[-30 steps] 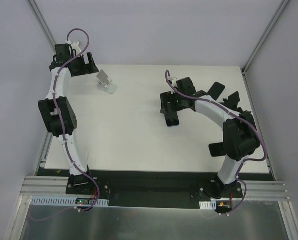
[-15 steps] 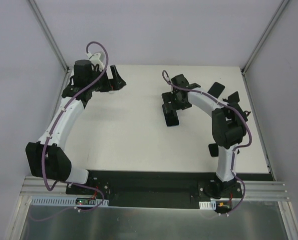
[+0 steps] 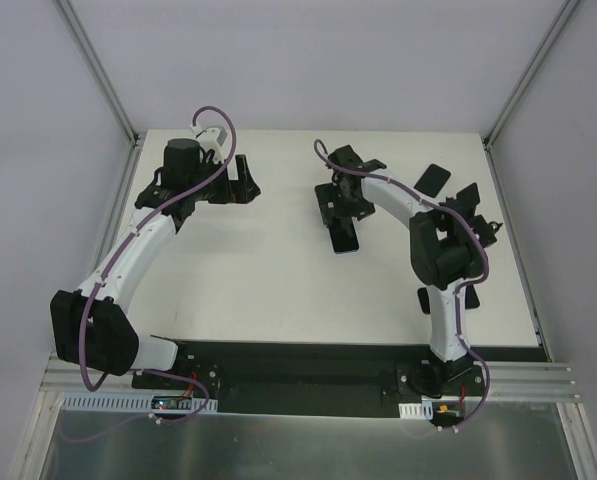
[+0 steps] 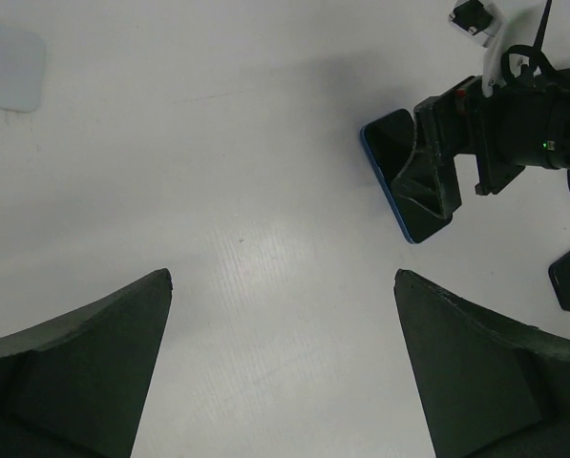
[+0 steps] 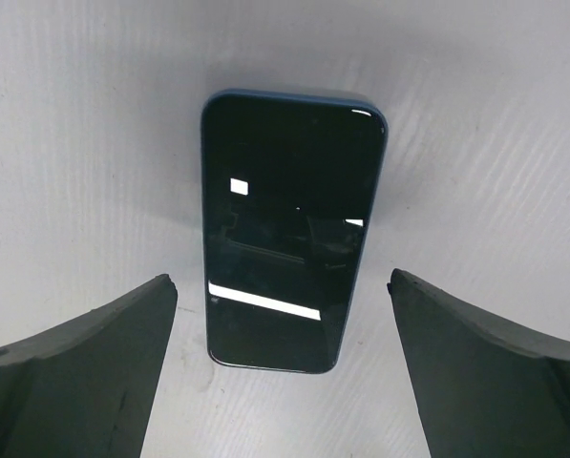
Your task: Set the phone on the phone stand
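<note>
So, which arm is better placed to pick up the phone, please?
Right: the right gripper hangs open directly over the flat blue-edged black phone; the left gripper is well away.

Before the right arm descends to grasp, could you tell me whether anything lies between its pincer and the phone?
Nothing visible does: the open right pincer hangs over the phone, which lies flat, screen up, between its fingers.
</note>
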